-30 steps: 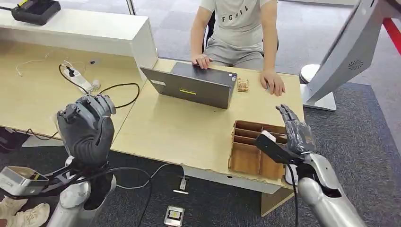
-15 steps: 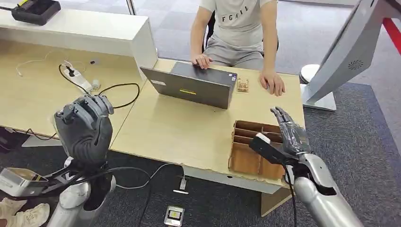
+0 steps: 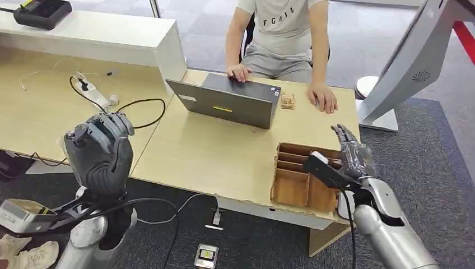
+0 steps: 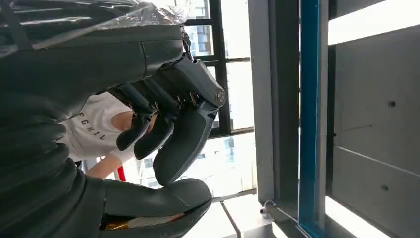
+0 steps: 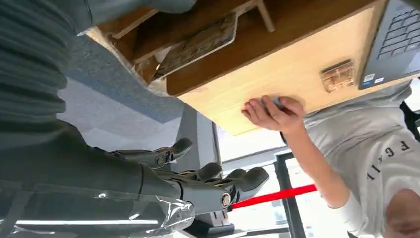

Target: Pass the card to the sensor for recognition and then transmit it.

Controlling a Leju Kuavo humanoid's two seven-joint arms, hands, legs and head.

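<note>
Card first: from the head view I cannot pick it out. My right hand (image 3: pixel 350 157) hangs over the far right corner of the wooden box (image 3: pixel 291 188), which sits at the near right edge of the table (image 3: pixel 213 151). The fingers are stretched and apart, the thumb juts toward the compartments, and nothing is in it. I judge it is held like this to reach down into a slot. My left hand (image 3: pixel 101 154) is raised off the table's left side with its palm side to the camera and fingers curled in, out of the way. A person (image 3: pixel 280 33) sits across from me behind a laptop (image 3: pixel 229 101), placed to take what I pass. The shirt reads "FCNIL" as far as I can tell. The laptop's yellow sticker is too small to read. A black device (image 3: pixel 42 11) on the far left shelf may be the sensor; I cannot be sure.

In the left wrist view, my left hand (image 4: pixel 163 124) has its fingers bent toward the thumb with nothing between them. The same shirt lettering shows behind it.

In the right wrist view, a patterned card (image 5: pixel 198 42) stands on edge in a compartment of the box (image 5: pixel 124 25), apart from my right hand (image 5: pixel 198 183), whose fingers are spread and bare. The person's hand (image 5: pixel 272 111) rests on the table edge.
</note>
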